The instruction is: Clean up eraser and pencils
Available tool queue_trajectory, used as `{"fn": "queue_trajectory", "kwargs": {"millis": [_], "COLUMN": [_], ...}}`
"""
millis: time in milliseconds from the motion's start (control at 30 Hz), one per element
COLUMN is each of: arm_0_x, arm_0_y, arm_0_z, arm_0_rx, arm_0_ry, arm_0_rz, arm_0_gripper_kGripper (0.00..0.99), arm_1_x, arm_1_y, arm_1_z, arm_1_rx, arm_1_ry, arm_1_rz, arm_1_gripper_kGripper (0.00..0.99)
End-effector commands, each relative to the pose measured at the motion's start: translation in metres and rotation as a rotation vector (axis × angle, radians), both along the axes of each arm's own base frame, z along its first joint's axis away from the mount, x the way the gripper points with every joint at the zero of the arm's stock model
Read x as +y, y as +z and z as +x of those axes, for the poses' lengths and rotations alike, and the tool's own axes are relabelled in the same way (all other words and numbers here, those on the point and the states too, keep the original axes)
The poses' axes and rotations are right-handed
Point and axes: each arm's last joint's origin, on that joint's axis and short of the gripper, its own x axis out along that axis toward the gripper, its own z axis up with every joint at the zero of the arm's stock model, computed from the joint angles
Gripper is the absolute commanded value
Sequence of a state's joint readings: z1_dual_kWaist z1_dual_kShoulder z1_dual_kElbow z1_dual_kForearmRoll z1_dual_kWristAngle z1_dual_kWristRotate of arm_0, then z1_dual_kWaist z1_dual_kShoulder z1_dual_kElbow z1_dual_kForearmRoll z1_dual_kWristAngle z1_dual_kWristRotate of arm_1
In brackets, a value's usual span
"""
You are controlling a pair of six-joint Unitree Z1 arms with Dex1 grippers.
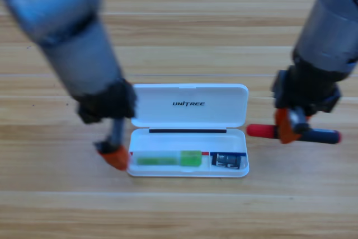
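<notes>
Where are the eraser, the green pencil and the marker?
eraser (226, 160): high view, middle of the dark block in the case.
green pencil (168, 159): high view, its middle, in the case.
marker (262, 131): high view, its red cap, right of the case.

Case (190, 104): white, open, black "UNITREE" lettering on the lid. Inside its tray, left: light-green stick (168, 159). Inside its tray, right: dark navy-black eraser (226, 160). Right of the case: marker (293, 133), red cap, black barrel. Left hand (114, 157), at the case's left edge: black body, orange jaws. Right hand (291, 124), right of the case: black, orange jaws. Arms: grey. Desk (179, 211): light brown wood, plank lines.
</notes>
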State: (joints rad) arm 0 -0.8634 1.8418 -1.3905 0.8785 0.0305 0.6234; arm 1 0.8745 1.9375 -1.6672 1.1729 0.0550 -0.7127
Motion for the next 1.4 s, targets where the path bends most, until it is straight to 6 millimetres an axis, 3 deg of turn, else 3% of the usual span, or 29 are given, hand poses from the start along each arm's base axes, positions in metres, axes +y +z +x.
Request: {"fn": "queue_trajectory", "kwargs": {"millis": [33, 133, 233, 533, 867, 1400], "arm_0_x": [0.093, 0.121, 0.134, 0.14, 0.14, 0.138], "arm_0_y": [0.052, 0.061, 0.061, 0.048, 0.039, 0.026], "arm_0_z": [-0.009, -0.007, -0.001, 0.019, 0.035, 0.039], "arm_0_rx": [-0.062, -0.099, -0.1, -0.108, -0.146, -0.148], "arm_0_ry": [0.157, 0.183, 0.21, 0.264, 0.277, 0.255], "arm_0_rz": [-0.129, -0.144, -0.151, -0.232, -0.304, -0.314], "arm_0_gripper_kGripper": [0.99, 0.99, 0.99, 0.99, 0.99, 0.99], "arm_1_x": [0.063, 0.087, 0.108, 0.141, 0.148, 0.143], "arm_1_y": [-0.042, -0.051, -0.061, -0.086, -0.107, -0.106], "arm_1_z": [0.001, 0.008, 0.015, 0.03, 0.039, 0.051], "arm_1_rx": [0.073, 0.075, 0.063, 0.014, -0.013, -0.041], "arm_1_ry": [0.088, 0.097, 0.11, 0.117, 0.121, 0.098], "arm_1_rz": [-0.069, -0.072, -0.079, -0.11, -0.158, -0.166], "arm_1_gripper_kGripper": [0.0, 0.0, 0.0, 0.0, 0.0, 0.0]}}
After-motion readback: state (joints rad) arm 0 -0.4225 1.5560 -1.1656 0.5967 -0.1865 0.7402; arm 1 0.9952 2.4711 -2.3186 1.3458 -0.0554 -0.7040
